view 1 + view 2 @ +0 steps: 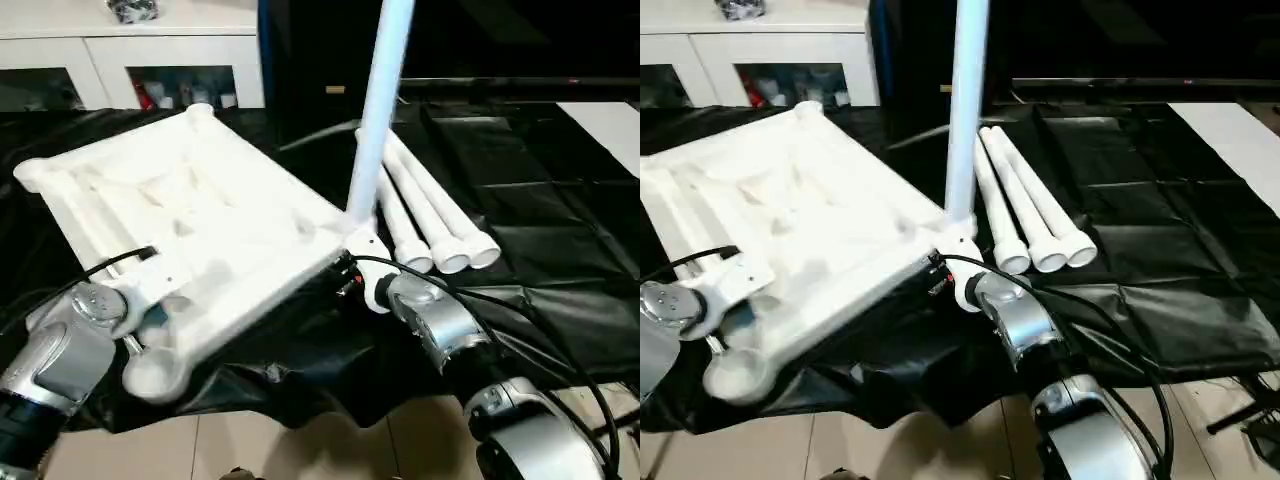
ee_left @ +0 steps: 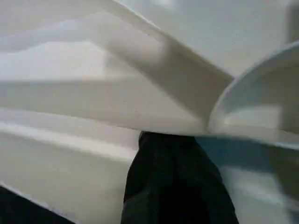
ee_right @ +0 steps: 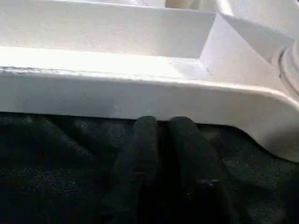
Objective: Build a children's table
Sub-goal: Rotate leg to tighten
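Top (image 1: pixel 190 220) upside down, centre-left of frame. Left claw (image 2: pixel 175 154) shut at its lower-left rim; right claw (image 3: pixel 163 128) closed, tips against its lower-right edge.

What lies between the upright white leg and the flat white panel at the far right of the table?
Three loose legs lie side by side on the black cloth, between the upright leg and the white panel, seen in both eye views.
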Robot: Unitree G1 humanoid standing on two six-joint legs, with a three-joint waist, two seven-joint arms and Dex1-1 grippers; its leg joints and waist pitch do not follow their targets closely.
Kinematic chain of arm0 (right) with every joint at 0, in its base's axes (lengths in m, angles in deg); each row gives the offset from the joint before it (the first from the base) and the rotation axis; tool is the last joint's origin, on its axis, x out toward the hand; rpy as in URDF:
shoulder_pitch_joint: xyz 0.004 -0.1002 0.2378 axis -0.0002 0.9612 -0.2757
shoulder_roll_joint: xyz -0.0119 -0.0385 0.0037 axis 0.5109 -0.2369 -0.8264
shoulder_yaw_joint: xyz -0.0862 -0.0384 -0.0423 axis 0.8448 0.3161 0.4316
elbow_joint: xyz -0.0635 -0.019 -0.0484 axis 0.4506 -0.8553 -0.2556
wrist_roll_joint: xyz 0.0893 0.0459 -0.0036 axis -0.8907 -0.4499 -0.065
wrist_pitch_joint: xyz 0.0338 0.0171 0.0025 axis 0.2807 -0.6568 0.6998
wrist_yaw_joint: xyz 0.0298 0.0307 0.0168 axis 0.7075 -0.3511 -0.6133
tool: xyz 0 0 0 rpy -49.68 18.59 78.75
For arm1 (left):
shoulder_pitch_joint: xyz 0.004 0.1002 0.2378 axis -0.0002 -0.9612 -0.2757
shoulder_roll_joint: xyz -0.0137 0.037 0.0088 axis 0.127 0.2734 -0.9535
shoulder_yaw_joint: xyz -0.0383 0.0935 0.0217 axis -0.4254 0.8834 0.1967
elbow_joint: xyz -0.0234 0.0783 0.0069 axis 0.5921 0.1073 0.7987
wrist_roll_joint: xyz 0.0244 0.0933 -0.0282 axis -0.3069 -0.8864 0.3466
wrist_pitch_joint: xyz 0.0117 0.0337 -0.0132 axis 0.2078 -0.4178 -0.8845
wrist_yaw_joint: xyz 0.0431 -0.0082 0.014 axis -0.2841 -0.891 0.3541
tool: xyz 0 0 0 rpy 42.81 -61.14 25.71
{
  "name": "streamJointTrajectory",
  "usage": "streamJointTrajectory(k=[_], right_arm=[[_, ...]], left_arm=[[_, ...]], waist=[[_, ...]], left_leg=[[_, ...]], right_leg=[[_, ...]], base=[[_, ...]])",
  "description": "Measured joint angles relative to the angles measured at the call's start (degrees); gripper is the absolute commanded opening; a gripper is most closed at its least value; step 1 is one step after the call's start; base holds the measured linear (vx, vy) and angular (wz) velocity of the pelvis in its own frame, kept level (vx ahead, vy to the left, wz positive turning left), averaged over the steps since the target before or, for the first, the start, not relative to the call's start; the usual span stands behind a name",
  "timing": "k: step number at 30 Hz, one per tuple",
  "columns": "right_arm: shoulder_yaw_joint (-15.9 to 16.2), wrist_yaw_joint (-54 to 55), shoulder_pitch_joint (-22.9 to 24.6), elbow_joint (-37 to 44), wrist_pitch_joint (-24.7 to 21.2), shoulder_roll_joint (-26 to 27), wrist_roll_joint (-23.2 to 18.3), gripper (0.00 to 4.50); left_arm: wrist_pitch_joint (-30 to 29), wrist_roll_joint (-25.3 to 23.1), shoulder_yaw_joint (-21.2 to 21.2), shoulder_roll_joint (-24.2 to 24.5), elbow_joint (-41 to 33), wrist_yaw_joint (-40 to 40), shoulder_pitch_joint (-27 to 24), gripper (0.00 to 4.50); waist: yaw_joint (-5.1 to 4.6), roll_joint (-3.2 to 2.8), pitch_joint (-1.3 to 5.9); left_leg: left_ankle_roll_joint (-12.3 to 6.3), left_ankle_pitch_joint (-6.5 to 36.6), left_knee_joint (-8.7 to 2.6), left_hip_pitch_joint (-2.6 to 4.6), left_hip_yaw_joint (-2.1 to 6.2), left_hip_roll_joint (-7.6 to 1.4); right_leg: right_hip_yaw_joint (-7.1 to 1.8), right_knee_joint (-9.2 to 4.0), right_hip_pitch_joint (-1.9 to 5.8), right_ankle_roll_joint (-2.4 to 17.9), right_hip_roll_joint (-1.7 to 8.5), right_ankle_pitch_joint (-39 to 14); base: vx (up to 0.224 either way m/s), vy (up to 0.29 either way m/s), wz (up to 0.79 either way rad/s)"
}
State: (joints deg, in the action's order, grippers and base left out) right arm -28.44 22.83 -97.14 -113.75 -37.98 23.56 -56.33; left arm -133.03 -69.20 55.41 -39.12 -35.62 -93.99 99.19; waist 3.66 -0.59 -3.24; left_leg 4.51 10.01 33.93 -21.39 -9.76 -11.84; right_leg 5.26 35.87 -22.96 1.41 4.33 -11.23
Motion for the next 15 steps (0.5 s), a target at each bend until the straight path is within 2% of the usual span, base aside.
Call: streamJointTrajectory(k=[5,11,15], right_arm=[[-0.6,0.1,-0.5,-2.2,1.6,-0.4,0.1,0.03],[-1.2,0.1,-0.9,-3.7,2.3,-1.4,0.7,0.03],[-1.2,0.1,-1.1,-5.0,4.4,-1.9,1.5,0.03]], left_arm=[[-0.8,0.8,-0.5,-1.5,-0.2,-0.4,0.0,0.0],[-1.9,0.9,-0.6,-3.7,-0.2,-0.4,0.6,0.0],[-1.9,0.9,-0.6,-4.6,0.3,-0.4,1.2,0.0]], waist=[[0.06,-0.07,0.03],[0.39,-0.25,0.13],[0.75,-0.25,0.13]], left_leg=[[0.0,0.0,0.01,0.23,-0.01,0.02],[0.0,0.0,0.01,0.36,-0.01,0.06],[0.0,0.0,0.04,0.38,-0.01,0.07]], right_leg=[[-0.02,-0.01,0.26,0.0,0.03,0.0],[-0.04,-0.01,0.42,0.0,0.06,0.0],[-0.05,-0.02,0.48,0.0,0.06,0.0]], base=[[0.0,0.0,0.0],[0.0,0.0,0.0],[0.0,0.0,0.0]])
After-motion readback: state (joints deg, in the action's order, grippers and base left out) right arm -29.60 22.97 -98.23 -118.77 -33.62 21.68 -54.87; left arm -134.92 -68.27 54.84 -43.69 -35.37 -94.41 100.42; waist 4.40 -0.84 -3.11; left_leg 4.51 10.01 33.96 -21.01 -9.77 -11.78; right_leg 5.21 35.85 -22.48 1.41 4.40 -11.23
